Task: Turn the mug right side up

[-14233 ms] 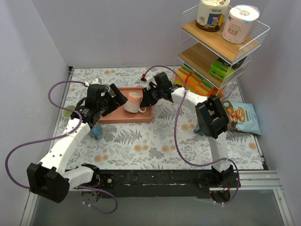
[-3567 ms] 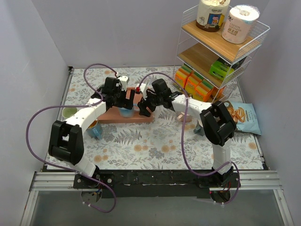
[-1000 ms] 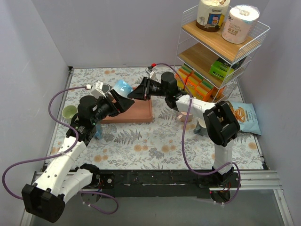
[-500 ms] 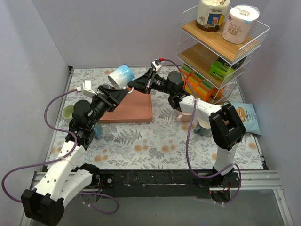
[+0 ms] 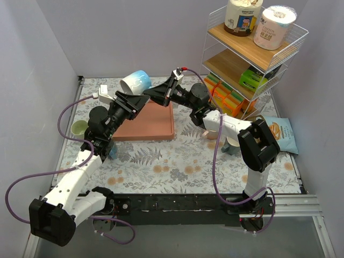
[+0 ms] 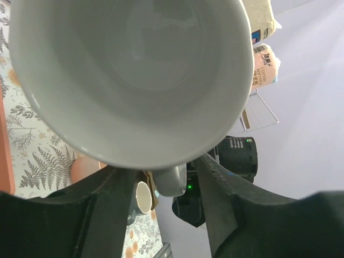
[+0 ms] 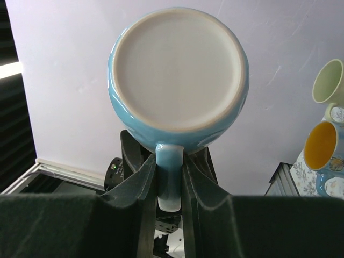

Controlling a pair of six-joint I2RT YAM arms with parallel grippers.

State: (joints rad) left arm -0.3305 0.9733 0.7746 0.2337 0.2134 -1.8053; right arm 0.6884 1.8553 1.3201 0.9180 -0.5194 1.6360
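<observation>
Mug (image 5: 134, 81) held aloft, half-turned.
Right gripper (image 7: 169, 180) clenches its handle (image 7: 169, 158); left gripper (image 6: 165, 180) spread, empty; next, left closes on the handle, right lets go.

Bright, even light; soft shadow inside the mug (image 6: 134, 70).

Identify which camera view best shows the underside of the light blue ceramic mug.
The right wrist view: the light blue ceramic mug faces it base-on. The left wrist view shows only its interior; the top external view only its side.

White arm links (image 5: 72, 180), black joint housings (image 5: 252, 141), looping purple cables (image 5: 213, 161), black wedge-shaped left hand (image 5: 142, 99), right hand (image 5: 149, 95).
</observation>
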